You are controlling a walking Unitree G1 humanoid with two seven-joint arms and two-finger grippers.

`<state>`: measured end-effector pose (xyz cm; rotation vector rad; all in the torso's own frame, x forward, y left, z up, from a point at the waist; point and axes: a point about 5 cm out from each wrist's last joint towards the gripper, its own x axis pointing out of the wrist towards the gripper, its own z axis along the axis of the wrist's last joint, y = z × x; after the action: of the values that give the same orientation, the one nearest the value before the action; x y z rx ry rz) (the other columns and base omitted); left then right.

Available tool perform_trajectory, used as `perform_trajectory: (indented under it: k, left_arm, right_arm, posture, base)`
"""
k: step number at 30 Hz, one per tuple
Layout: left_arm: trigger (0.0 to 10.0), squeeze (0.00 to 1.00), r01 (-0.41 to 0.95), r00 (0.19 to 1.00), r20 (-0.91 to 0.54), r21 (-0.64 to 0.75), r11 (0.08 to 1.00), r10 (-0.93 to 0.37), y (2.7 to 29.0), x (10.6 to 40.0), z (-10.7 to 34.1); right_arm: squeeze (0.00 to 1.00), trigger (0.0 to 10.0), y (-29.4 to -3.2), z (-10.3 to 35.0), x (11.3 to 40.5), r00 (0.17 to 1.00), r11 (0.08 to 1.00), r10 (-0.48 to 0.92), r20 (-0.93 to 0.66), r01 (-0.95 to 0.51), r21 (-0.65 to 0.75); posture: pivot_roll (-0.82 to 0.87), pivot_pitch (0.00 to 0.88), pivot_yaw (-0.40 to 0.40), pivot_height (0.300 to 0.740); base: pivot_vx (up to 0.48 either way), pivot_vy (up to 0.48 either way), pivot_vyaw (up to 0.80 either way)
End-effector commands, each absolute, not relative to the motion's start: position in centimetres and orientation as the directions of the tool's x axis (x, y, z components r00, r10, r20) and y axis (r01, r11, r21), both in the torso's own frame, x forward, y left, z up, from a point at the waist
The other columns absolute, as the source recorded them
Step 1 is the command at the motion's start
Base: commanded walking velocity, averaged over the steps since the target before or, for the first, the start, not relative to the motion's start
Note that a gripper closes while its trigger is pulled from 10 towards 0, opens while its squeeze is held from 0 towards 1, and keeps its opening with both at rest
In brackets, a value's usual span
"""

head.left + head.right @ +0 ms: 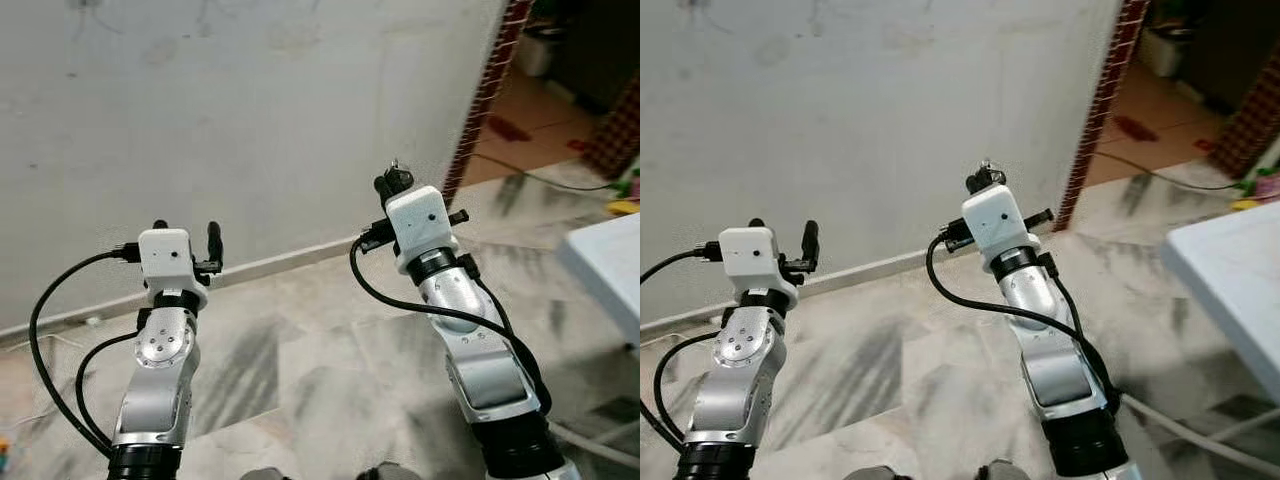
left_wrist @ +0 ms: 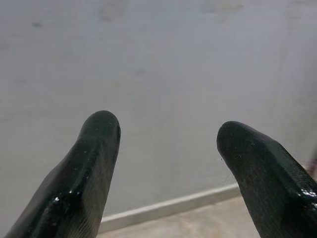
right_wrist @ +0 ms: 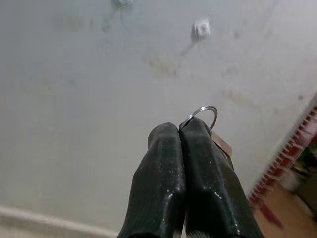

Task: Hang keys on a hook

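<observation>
The right claw (image 3: 179, 130) is clamped on the key ring (image 3: 204, 115), centre frame in its wrist view, carrying it toward the wall hook (image 3: 200, 29) upper right. Next: raise and thread the ring over it. The left claw (image 2: 168, 134) is spread, holding nothing.

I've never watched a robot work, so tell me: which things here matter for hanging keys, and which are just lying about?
Part of the job:
- key ring, pinched in the right gripper
- hook on the wall

Just around:
- left gripper, open, holding nothing
- white table
- brick doorway edge
- cable on the floor
</observation>
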<state>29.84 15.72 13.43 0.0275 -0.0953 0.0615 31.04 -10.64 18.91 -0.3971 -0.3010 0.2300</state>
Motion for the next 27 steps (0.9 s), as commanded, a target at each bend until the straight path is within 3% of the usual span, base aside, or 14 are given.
perform_trajectory:
  k: [1,15,27]
  left_arm:
    - [10.0,0.00,-0.067,0.994,0.094,0.040,0.997,0.063,16.16,29.86,13.51]
    - [10.0,0.00,-0.088,0.993,0.089,0.045,0.995,0.084,16.32,29.71,13.38]
    - [10.0,0.00,-0.054,0.992,0.118,0.065,0.996,0.046,15.64,29.84,13.84]
  right_arm:
    - [0.00,10.0,-10.37,19.66,30.96,0.922,0.908,0.272,0.277,-0.150,-0.392]
    - [0.00,10.0,-10.28,19.70,31.17,0.921,0.910,0.275,0.278,-0.155,-0.385]
    - [0.00,10.0,-10.37,19.71,31.21,0.921,0.911,0.270,0.281,-0.149,-0.385]
  posture:
    - [0.01,0.145,0.041,0.740]
    - [0.02,0.144,0.036,0.740]
    - [0.01,0.141,0.039,0.740]
  base:
    - [0.000,0.480,0.00]
    - [0.000,0.480,0.00]
    - [0.000,0.000,0.00]
